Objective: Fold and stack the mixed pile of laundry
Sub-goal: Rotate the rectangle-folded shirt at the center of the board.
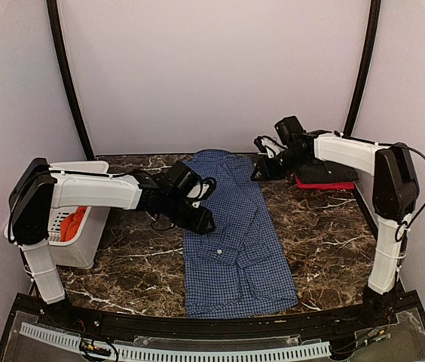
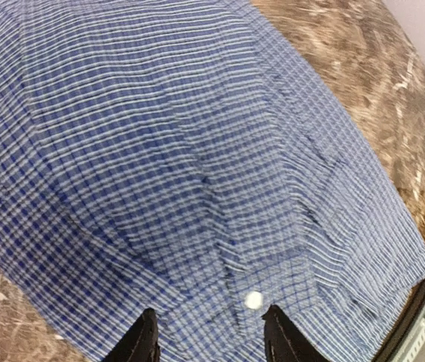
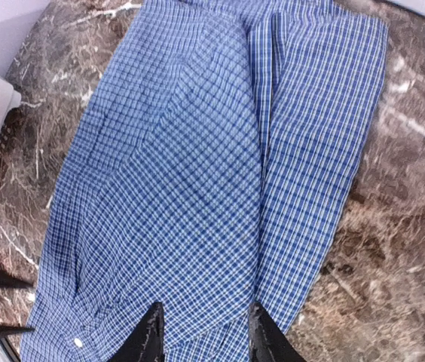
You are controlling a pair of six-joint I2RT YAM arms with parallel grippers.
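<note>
The blue-and-white small-checked cotton shirt lies flat down the middle of the dark brown marble worktop, running lengthwise from the far edge to just short of the near edge. Its sides are folded inward into a long strip that is narrower at the far end and wider at the near hem. An overlapping fold line runs along its length, and one small white button shows on the cloth.

Bare marble lies open on both sides of the shirt.

The left gripper hangs over the shirt's left edge about halfway along. Its jaws are partly apart and no cloth is pinched between them. The right gripper is poised above the shirt's far end, jaws likewise parted and holding nothing.

In the far right corner, well apart from the shirt, a flat bright orange-red cloth lies partly under the right arm. At the left edge stands a white slotted plastic basket with orange fabric inside it.
</note>
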